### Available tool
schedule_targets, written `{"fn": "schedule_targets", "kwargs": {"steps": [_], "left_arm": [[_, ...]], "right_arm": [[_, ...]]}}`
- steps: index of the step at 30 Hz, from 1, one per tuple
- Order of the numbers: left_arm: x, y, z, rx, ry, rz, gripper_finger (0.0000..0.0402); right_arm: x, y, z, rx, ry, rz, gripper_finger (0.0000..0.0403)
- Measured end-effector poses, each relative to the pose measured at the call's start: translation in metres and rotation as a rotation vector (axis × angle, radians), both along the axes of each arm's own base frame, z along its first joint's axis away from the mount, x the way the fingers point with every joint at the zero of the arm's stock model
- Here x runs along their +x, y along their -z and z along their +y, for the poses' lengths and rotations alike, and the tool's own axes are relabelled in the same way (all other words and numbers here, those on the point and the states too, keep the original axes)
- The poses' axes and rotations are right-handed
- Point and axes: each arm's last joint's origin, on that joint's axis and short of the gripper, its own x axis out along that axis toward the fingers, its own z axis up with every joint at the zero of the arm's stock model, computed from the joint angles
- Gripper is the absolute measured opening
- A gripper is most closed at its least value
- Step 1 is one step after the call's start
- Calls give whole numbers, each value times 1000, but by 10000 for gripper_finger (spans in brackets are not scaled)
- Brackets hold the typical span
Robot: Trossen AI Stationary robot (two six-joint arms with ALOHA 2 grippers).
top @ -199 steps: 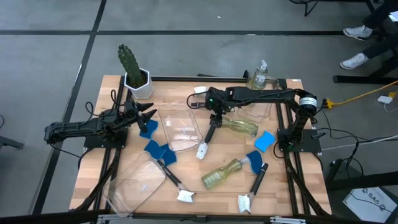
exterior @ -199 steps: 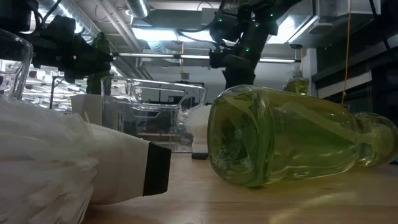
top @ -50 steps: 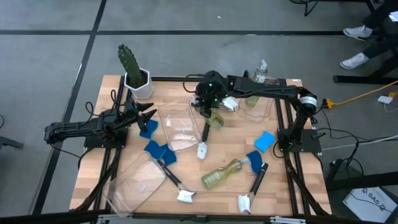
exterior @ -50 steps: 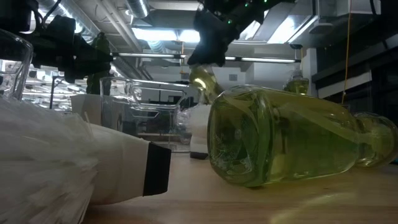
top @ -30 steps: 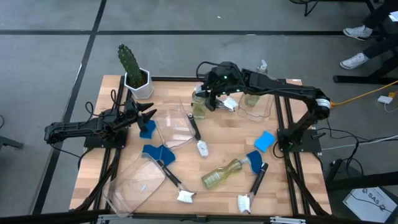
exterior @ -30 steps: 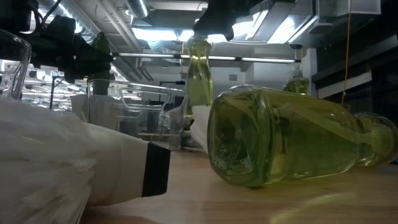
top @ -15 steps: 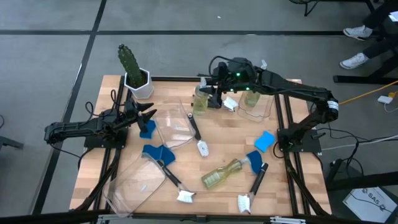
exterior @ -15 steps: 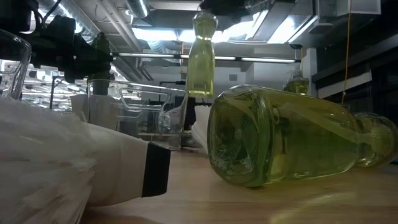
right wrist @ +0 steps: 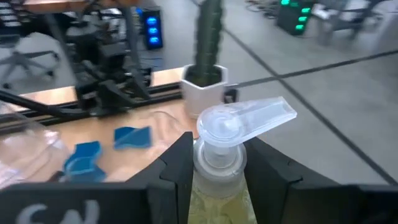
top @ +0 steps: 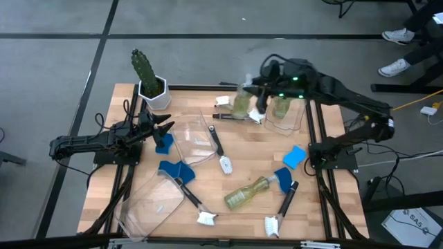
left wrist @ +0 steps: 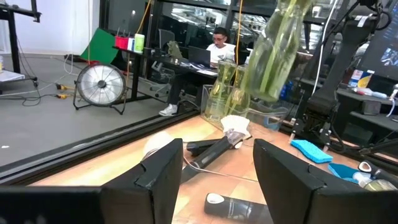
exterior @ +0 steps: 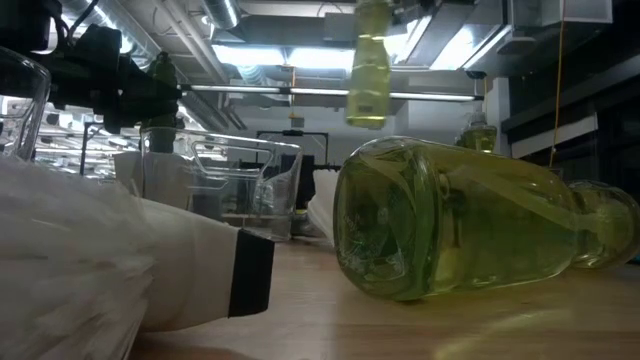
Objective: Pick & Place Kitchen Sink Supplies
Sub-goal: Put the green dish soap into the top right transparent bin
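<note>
Small clear pump bottle of yellowish-green soap (top: 241,104) now airborne near far table edge, carried from centre toward clear plastic bin (top: 285,116) at far-right corner. Right gripper (top: 259,97) clamped on neck. Left gripper (top: 165,127) idle near left edge, fingers apart. Drop-off likely next.

Gripper: right gripper (right wrist: 219,163) closed on neck of soap pump bottle (right wrist: 219,155).
Behind: potted cactus (right wrist: 208,46), two blue sponges (right wrist: 132,137).

**Readable text: almost none**

A white sheet (top: 408,223) on the floor beside the bench, at the high view's lower right corner, carries dark letters that look like "SAS"; the reading is uncertain. No label, brand, number or sign can be read anywhere else, apart from white hand-marked letters on the right gripper.
</note>
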Motion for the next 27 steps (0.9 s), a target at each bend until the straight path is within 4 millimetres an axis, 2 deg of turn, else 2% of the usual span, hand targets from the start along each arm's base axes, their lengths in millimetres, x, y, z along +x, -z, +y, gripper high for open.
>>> {"fn": "schedule_targets", "kwargs": {"steps": [6, 13, 16, 20, 27], "left_arm": [[0, 0, 0, 0, 0, 0, 191], [0, 0, 0, 0, 0, 0, 190], [0, 0, 0, 0, 0, 0, 191], [0, 0, 0, 0, 0, 0, 191], [0, 0, 0, 0, 0, 0, 191]], "right_arm": [[-50, -12, 3, 2, 186, 32, 116], [-93, -9, 12, 34, 353, 139, 116], [-107, -2, 16, 36, 395, 169, 116], [-128, 8, 21, 52, 438, 126, 116], [-153, 45, 27, 93, 559, 113, 116]]}}
